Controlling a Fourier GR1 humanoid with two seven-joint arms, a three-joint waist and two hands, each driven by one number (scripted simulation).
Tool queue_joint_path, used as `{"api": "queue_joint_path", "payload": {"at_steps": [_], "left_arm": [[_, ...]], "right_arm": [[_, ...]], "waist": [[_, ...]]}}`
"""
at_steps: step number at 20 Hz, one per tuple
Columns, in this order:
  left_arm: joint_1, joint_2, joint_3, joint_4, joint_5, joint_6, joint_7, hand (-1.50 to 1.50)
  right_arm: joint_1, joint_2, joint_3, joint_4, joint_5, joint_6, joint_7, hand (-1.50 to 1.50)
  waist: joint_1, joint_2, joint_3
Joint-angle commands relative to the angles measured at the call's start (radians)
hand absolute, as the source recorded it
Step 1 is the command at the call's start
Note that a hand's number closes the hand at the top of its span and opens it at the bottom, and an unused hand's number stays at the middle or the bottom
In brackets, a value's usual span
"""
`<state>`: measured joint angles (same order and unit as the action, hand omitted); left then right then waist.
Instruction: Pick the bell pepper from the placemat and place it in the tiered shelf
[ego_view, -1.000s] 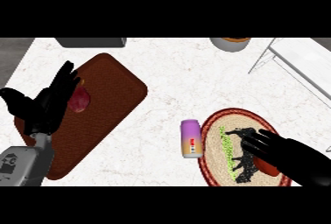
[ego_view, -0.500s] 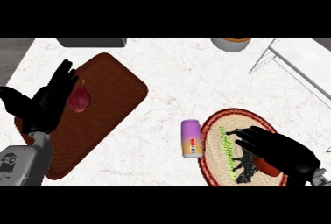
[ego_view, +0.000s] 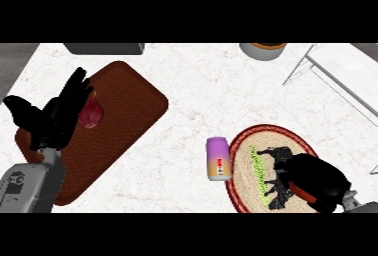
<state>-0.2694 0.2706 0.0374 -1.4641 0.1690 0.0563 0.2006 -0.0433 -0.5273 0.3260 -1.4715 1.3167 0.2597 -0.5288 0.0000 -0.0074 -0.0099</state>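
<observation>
A red bell pepper (ego_view: 302, 192) lies on the round woven placemat (ego_view: 246, 167) at the lower right, and only a sliver of it shows. My right hand (ego_view: 316, 178) sits on top of it with the fingers curled round it and hides most of it. The white tiered shelf (ego_view: 345, 67) stands at the upper right, well beyond the hand. My left hand (ego_view: 57, 114) rests open, fingers up, at the left over the brown mat.
A purple can (ego_view: 218, 158) lies just left of the placemat. The brown mat (ego_view: 129, 107) carries a reddish-purple vegetable (ego_view: 92, 113) next to my left hand. At the far edge stand a grey bowl (ego_view: 262, 50) and a dark box (ego_view: 103, 48).
My right hand has drawn in over the bell pepper and its fingers have curled down round it. The left hand has stayed where it was.
</observation>
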Motion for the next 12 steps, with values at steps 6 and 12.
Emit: {"api": "queue_joint_path", "payload": {"at_steps": [6, 12], "left_arm": [[0.047, -0.022, 0.012, -0.029, -0.011, -0.026, -0.017, 0.00], [0.063, -0.007, 0.026, -0.068, 0.003, -0.007, 0.028, 0.00]], "right_arm": [[0.019, 0.044, -0.033, 0.028, 0.008, -0.139, -0.091, 1.50], [0.267, 0.328, 0.015, -0.201, -0.010, 0.010, 0.319, 1.50]], "waist": [[0.000, 0.007, 0.010], [-0.033, -0.006, 0.008]]}}
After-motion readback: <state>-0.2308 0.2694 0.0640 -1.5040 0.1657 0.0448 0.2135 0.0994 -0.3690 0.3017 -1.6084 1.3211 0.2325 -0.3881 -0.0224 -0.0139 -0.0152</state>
